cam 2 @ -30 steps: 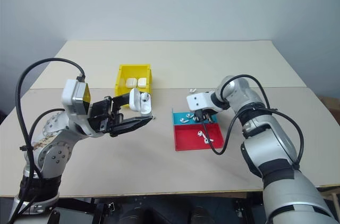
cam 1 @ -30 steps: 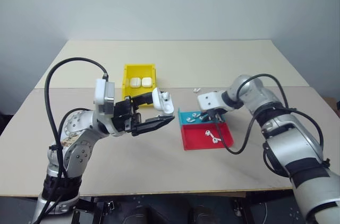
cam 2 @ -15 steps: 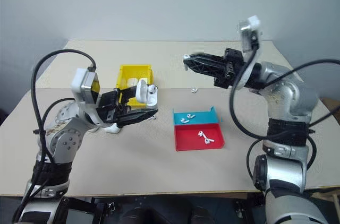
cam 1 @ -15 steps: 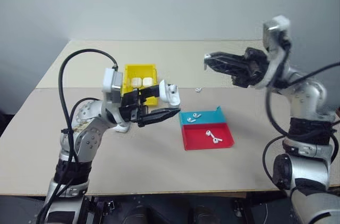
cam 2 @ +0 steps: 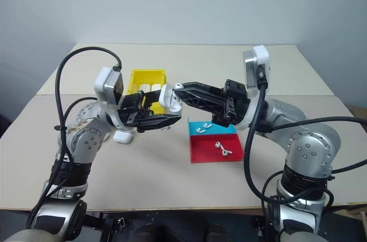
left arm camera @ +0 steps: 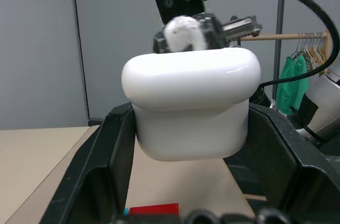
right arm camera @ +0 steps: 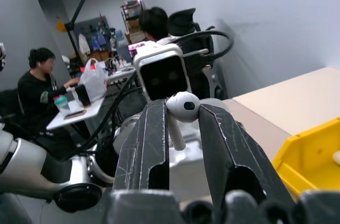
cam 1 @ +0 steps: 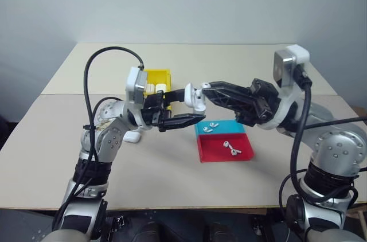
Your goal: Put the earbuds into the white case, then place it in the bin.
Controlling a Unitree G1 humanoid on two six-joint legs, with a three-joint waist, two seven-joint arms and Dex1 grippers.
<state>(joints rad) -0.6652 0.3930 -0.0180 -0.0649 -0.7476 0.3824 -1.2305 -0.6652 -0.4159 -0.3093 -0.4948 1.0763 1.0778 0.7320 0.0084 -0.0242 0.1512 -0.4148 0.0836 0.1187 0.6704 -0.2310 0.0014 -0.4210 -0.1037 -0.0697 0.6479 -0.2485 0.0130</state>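
Note:
My left gripper (cam 1: 194,105) is shut on the white case (cam 1: 196,98) and holds it in the air above the table, left of the trays. In the left wrist view the case (left arm camera: 191,107) sits clamped between both black fingers. My right gripper (cam 1: 205,88) reaches in from the right, shut on one earbud (right arm camera: 183,106), whose stem hangs between the fingers. That earbud (left arm camera: 183,33) hovers just over the top of the case. More earbuds (cam 1: 231,148) lie in the trays. The yellow bin (cam 1: 155,72) stands behind my left hand.
A blue tray (cam 1: 229,126) and a red tray (cam 1: 213,153) lie side by side at mid table, each with loose earbuds. Two white cases (cam 1: 155,88) rest in the bin. Another white case (cam 1: 133,136) lies on the table under my left forearm.
My right gripper lifted off the blue tray with an earbud, swung up and back, and now points left at the case. My left gripper carried the case slightly toward the middle.

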